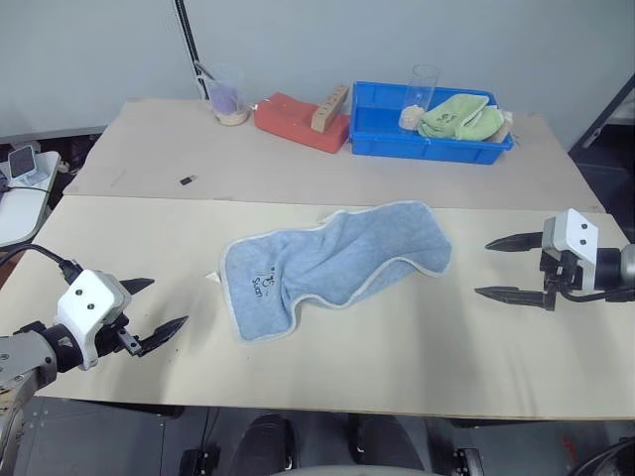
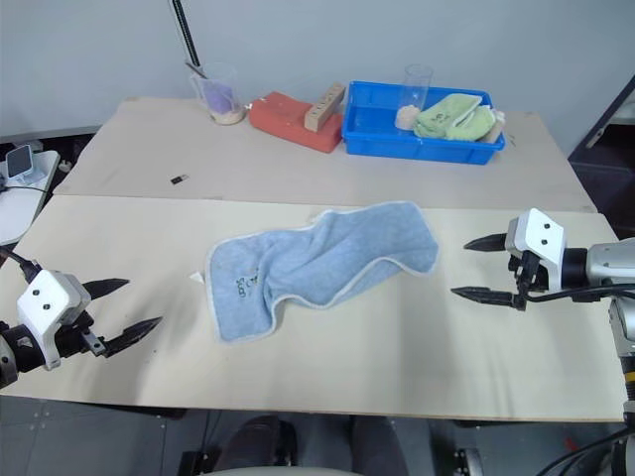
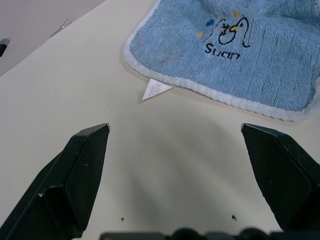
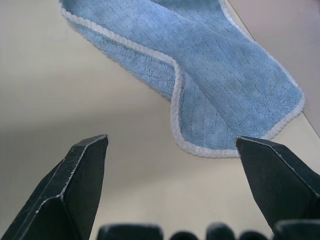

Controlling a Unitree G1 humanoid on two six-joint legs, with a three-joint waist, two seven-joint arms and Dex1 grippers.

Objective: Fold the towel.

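**A:** What is lying in the middle of the scene?

**B:** The towel (image 1: 332, 264), a light blue terry cloth with a soft ribbed pile and a pale whitish hem, is lying rumpled on the near table (image 1: 397, 367). It is not lying flat: one long edge is curling over itself in a wavy fold. Near the corner closest to the left arm, small dark embroidered writing (image 3: 222, 51) is showing under a tiny stitched figure, and a small white label (image 3: 156, 90) is sticking out from the hem there.

**A:** And the grippers?

**B:** The left gripper (image 1: 149, 312) is hovering over the bare tabletop, near that lettered corner but apart from it. Its two black, wedge-shaped fingers are standing wide apart and gripping nothing. The right gripper (image 1: 516, 268) is hanging just beside the towel's opposite end, also spread wide and empty.

**A:** What is around them?

**B:** The tabletop is smooth, matte and pale beige. A second table of the same kind (image 1: 139, 149) is butting against its far edge, under a plain grey wall. On it are sitting a blue plastic bin (image 1: 372, 134) holding a light green cloth (image 1: 461, 117) and a clear cup (image 1: 420, 99), a flat red block (image 1: 293, 119), and a clear beaker (image 1: 226, 94).
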